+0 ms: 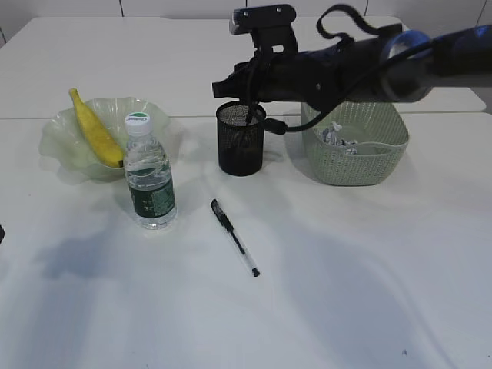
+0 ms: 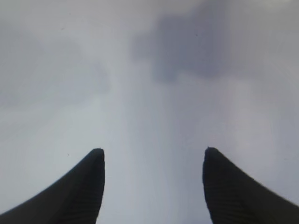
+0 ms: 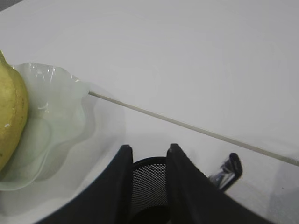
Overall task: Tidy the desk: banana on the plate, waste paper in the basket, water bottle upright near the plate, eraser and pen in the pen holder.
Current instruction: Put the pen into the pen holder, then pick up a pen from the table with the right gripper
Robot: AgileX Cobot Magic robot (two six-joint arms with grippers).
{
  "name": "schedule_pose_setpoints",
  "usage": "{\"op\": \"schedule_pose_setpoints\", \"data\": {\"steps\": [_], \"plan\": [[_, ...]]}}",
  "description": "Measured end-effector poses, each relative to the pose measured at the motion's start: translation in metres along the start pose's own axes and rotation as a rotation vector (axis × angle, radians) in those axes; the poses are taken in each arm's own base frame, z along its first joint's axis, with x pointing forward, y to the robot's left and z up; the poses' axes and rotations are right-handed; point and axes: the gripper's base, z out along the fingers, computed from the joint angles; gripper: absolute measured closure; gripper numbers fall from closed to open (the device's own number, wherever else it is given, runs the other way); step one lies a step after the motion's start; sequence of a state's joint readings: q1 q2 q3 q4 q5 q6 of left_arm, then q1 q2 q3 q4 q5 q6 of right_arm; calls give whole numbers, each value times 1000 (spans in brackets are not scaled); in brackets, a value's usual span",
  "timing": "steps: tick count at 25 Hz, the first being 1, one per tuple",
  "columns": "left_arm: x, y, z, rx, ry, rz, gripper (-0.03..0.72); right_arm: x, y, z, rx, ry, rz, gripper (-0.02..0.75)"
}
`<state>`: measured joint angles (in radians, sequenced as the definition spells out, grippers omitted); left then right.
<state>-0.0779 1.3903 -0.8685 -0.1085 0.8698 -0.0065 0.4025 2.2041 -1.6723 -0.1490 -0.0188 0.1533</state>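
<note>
- Plate (image 1: pixel 65 146), at nine o'clock on the bench (image 1: pixel 346 292): the banana (image 1: pixel 96 131) lies in it, tip toward ten o'clock. This part of the task reads as done.
- Water bottle (image 1: pixel 150 181), just beside the plate at its four o'clock: upright, white cap on. This part also reads as done.
- Left hand (image 2: pixel 152 186): seen only in the left wrist view, its two dark fingers stand well apart over bare white bench with nothing between them.
- Pen (image 1: pixel 234 237), at the centre of the bench, at six o'clock from the pen holder (image 1: pixel 241 150): it lies flat, apart from every other thing. This step is not yet done.
- Pen holder, at twelve o'clock from the pen: upright. The right hand (image 1: pixel 250 108) hangs directly over its mouth. In the right wrist view the fingers (image 3: pixel 184 186) stand a narrow gap apart with only mesh showing between them; no thing is visibly gripped.
- Eraser: not visible in any view. It may already sit inside the pen holder, but the mesh and the arm hide the inside, so this cannot be told.
- Basket (image 1: pixel 357 154), at three o'clock from the pen holder: the waste paper (image 1: pixel 338 137) lies inside. This part reads as done.
</note>
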Motion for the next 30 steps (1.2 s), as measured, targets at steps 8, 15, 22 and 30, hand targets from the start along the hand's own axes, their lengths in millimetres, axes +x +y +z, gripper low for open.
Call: {"op": "schedule_pose_setpoints", "data": {"steps": [8, 15, 22, 30], "plan": [[0, 0, 0, 0, 0, 0, 228, -46, -3, -61, 43, 153, 39, 547], [0, 0, 0, 0, -2, 0, 230, -57, 2, -111, 9, 393, 100, 545], [0, 0, 0, 0, -5, 0, 230, -44, 18, -125, -155, 618, 166, 530], [-2, -1, 0, 7, -27, -6, 230, -40, 51, -128, -204, 644, 92, 524]]}}
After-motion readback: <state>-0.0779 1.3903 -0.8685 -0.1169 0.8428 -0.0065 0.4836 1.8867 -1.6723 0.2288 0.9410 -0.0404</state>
